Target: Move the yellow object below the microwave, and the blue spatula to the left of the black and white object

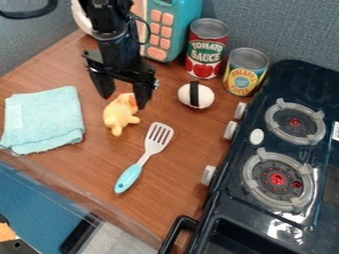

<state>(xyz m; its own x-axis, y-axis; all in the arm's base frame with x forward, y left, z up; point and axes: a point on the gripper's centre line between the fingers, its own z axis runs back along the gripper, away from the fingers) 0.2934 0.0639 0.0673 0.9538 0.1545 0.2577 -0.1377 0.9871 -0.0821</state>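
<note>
The jaws stand apart, one to each side of the upper end of the yellow toy [121, 113], and the gripper [122, 95] hangs right over it. Whether either side touches the toy I cannot tell, but nothing looks clamped. The toy sits on the wooden counter [179, 191], an orange-red patch at its top, down and to the left of the teal toy microwave [171, 30] as the camera sees it. Leaving the toy looks like the step in hand; its half of the job seems done. Close by, the blue spatula [143, 158] lies flat, its slotted head pointing up and its handle angled down to the left. It is already somewhat left of the black and white object [196, 95], but well lower, so I would judge its half of the job as left to do, probably a shift up into the space beside that object. Taking both parts together, the task seems about half done. The folded light-blue cloth [43, 120] lies left of the toy, the tomato sauce can [206, 49] and a shorter yellow can [246, 72] stand past the black and white object, and the stove [265, 198] takes up the right.
</note>
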